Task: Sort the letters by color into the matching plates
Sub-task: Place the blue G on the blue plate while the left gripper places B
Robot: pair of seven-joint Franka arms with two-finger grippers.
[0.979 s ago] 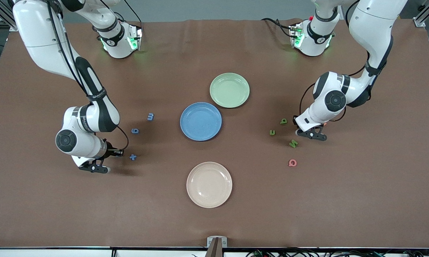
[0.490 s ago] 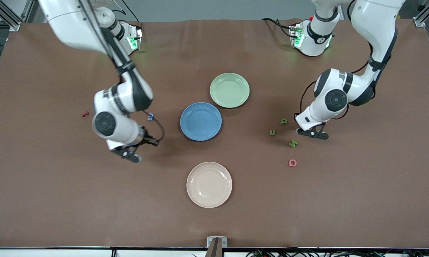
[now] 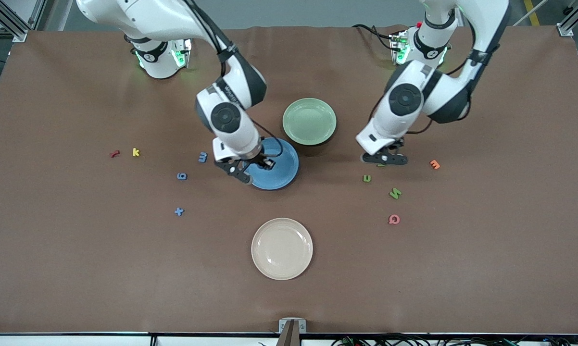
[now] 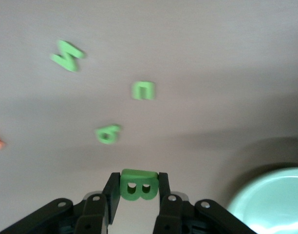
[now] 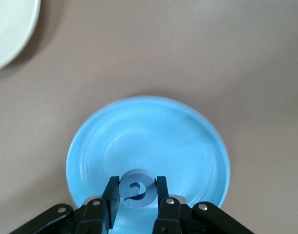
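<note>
Both arms have swung inward since a second ago: the right gripper (image 5: 135, 201), jaws clamped on the blue G (image 5: 137, 189), hangs over the blue plate (image 3: 282, 166)'s rim; the left gripper (image 4: 139, 202) grips the green B (image 4: 139, 184), the green plate (image 3: 309, 121) lying just toward the table's middle

The brown table (image 3: 77, 269) carries three plates (blue (image 3: 282, 166), green (image 3: 309, 121), cream (image 3: 282, 248)) and scattered letters.

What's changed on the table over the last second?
The right gripper, holding a small blue foam letter, swung from the right arm's end to over the blue plate. The left gripper, holding a green foam B, moved toward the pale green plate. Plates and loose letters stayed put.
</note>
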